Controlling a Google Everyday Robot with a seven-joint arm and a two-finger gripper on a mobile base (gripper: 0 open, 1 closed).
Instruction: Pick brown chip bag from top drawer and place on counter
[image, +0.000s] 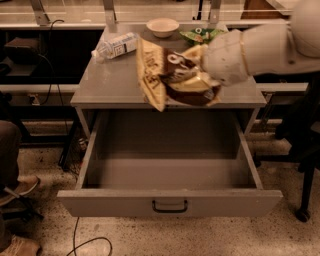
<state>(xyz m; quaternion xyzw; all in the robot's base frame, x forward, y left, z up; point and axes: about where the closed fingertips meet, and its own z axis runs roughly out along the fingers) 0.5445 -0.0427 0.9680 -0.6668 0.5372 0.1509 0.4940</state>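
Note:
The brown chip bag (172, 77), dark brown and cream-yellow with white lettering, hangs in the air over the counter's front edge, above the open top drawer (170, 172). My gripper (197, 70) is shut on the bag at its right side, at the end of the white arm (255, 47) that comes in from the upper right. The drawer is pulled fully out and shows nothing inside; its dark handle (170, 206) sits mid-front. The grey counter (110, 82) lies under and behind the bag.
On the counter's back edge lie a plastic water bottle (114, 46) at the left, a white bowl (162, 26) in the middle and a green chip bag (200, 35) at the right. A person's shoes (15, 187) and a chair leg are at the left.

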